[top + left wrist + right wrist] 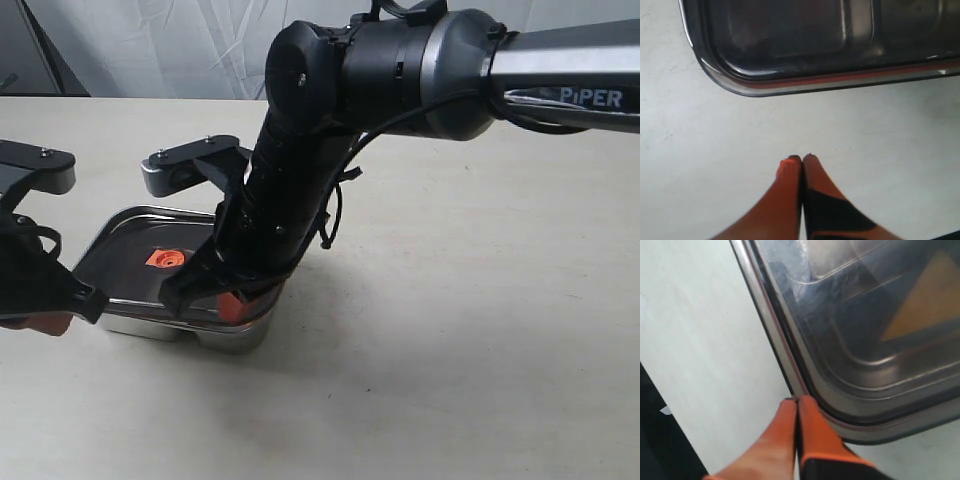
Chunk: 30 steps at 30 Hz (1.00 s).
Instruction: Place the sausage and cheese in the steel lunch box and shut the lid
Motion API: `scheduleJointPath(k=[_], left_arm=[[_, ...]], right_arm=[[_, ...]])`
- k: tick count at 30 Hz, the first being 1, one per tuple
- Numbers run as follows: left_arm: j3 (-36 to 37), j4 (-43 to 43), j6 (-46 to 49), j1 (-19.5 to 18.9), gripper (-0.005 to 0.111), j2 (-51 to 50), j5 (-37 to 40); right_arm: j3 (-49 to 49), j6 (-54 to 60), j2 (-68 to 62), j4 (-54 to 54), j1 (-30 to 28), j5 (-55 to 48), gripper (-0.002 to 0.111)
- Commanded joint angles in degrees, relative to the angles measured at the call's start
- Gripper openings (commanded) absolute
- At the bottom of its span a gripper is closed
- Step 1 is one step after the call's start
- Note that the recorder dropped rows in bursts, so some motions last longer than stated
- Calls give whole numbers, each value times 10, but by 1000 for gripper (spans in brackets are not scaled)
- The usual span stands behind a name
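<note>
I'd press the stiff, slick-looking lid [130, 265] at its 5 o'clock rim; left claw [801, 159], right claw [797, 400] both closed, empty

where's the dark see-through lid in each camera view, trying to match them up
Exterior view: the dark smoky translucent rectangular lid lies left of centre, partly hidden by the right arm.
Left wrist view: it spans the picture's top.
Right wrist view: it fills the picture's upper right, one rounded corner showing.
Shared landmark: the rim of the shiny steel lunch box edging the lid.
</note>
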<state>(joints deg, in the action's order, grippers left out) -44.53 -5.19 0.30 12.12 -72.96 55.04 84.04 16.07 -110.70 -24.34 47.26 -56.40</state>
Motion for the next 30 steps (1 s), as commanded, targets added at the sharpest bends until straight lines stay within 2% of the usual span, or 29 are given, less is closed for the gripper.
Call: scheduleJointPath(k=[1,11,24,30], left_arm=[[-3,-5,1,0,0,-21,-16],[-3,-5,1,0,0,-70,-47],[-3,-5,1,0,0,-74,-66],[-3,-27,15,0,0,-96,-54]], right_arm=[[0,-1,1,8,1,4,-1],[0,-19,1,35,1,17,-1],[0,-28,-25,35,1,22,-1],[0,-28,-27,34,1,22,-1]])
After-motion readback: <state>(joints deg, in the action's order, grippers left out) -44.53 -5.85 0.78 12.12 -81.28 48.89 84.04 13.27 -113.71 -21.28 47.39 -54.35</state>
